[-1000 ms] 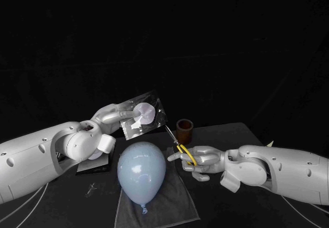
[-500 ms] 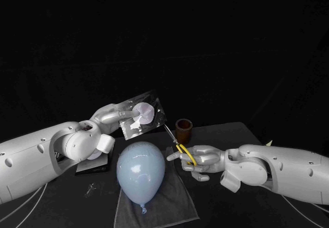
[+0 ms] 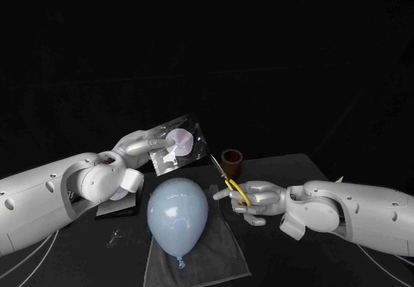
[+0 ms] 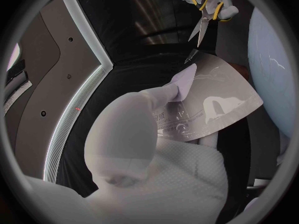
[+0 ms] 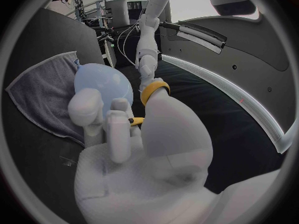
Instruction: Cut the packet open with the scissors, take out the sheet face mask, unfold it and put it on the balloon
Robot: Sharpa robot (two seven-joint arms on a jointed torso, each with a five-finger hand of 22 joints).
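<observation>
The pale blue balloon [image 3: 177,214], smooth and egg-shaped, lies on a grey towel [image 3: 220,254] spread on the black desk [image 3: 293,170]. Behind the balloon stands a brown tube [image 3: 232,160]. On its left-arm side lie a flat black slab [image 3: 119,209] and a small metal bit [image 3: 113,240]. Above the balloon the left hand [image 3: 138,145] pinches a glossy clear packet [image 3: 179,145]. On the balloon's other side the right hand [image 3: 257,200] grips yellow-handled scissors [image 3: 222,173], blades aimed up at the packet, tips near its edge
</observation>
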